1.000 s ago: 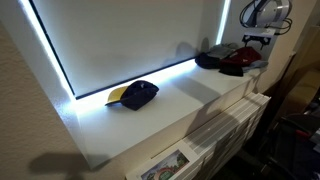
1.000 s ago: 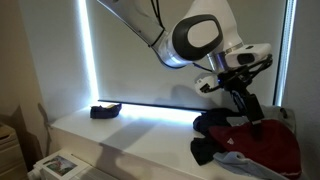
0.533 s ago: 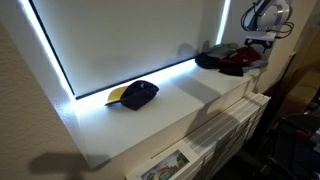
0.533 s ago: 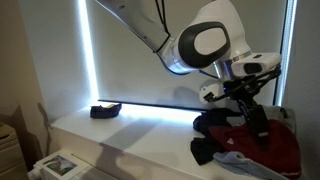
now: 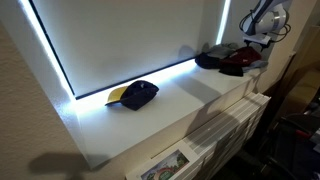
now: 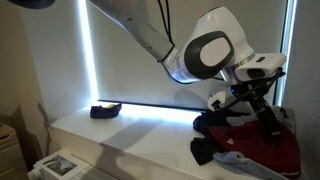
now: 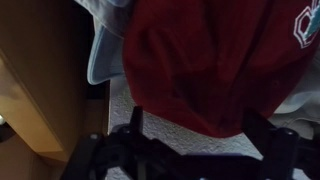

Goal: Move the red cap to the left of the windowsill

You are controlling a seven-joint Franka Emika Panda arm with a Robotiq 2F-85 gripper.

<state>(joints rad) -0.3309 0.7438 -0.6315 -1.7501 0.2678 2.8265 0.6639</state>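
Note:
The red cap (image 7: 210, 55) lies on the white windowsill (image 5: 170, 115) in a pile of caps at one end; it shows in both exterior views (image 5: 238, 61) (image 6: 268, 148). My gripper (image 7: 198, 118) is open, and its two dark fingers straddle the near edge of the red cap without touching it. In both exterior views the gripper (image 6: 266, 108) (image 5: 262, 36) hangs just above the pile. The far edge of the red cap is out of frame in the wrist view.
A navy cap with a yellow brim (image 5: 135, 95) (image 6: 104, 110) lies alone further along the sill. Black caps (image 6: 212, 126) and a pale grey cap (image 7: 105, 50) lie against the red one. A window with a pale blind backs the sill. A radiator (image 5: 232, 128) stands below.
The arm has shifted sideways along the sill, and the gripper now hangs over the red cap. The caps have not moved.

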